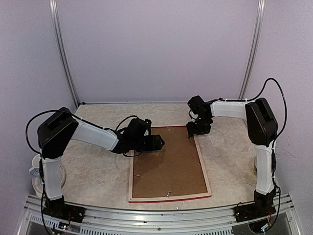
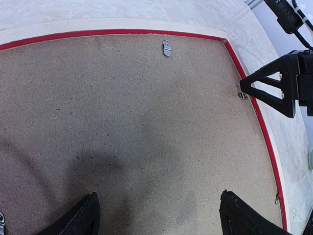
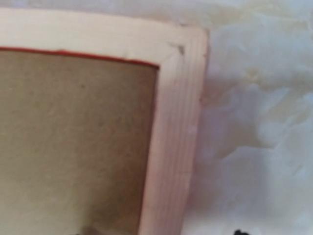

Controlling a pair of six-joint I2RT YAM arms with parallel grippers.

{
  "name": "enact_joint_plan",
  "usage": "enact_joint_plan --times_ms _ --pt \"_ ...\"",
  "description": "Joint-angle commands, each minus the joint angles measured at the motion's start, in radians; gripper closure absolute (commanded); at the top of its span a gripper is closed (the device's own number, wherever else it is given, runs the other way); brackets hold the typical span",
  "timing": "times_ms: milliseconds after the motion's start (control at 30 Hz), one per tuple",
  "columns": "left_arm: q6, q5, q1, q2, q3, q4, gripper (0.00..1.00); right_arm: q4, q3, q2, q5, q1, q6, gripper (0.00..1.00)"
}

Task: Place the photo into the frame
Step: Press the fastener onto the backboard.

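The frame lies face down on the table, pale wood back up, with a thin red line along its inner and near edge. A brown backing board fills it. The photo is hidden. My left gripper hovers over the board's upper left part. In the left wrist view it is open, its fingertips wide apart with only bare board between them. My right gripper is at the frame's far right corner. It is open, with one dark tip at each side of the wooden bar.
Small metal clips sit on the board's edges. The right arm's black finger reaches in beside the frame's right bar. A white object stands by the left arm's base. Marbled tabletop surrounds the frame; walls close the back.
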Motion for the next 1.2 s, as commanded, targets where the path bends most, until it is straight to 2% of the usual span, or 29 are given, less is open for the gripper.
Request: enact_joint_plan --times_ms 0,300,567,1167 --pt "-0.012 0.004 -0.001 -0.006 -0.026 -0.042 0.16 0.025 -0.016 -0.077 -0.045 -0.005 0.015 0.32" --pt "-0.008 0.001 -0.001 -0.012 -0.035 -0.042 0.16 0.009 -0.029 -0.055 -0.079 -0.003 -0.023 0.31" --pt "-0.014 0.008 -0.001 -0.007 -0.042 -0.031 0.16 -0.022 -0.066 -0.063 -0.036 -0.003 -0.085 0.32" --pt "-0.017 0.014 -0.004 -0.003 -0.031 -0.035 0.16 -0.016 -0.021 0.007 -0.008 -0.003 -0.065 0.35"
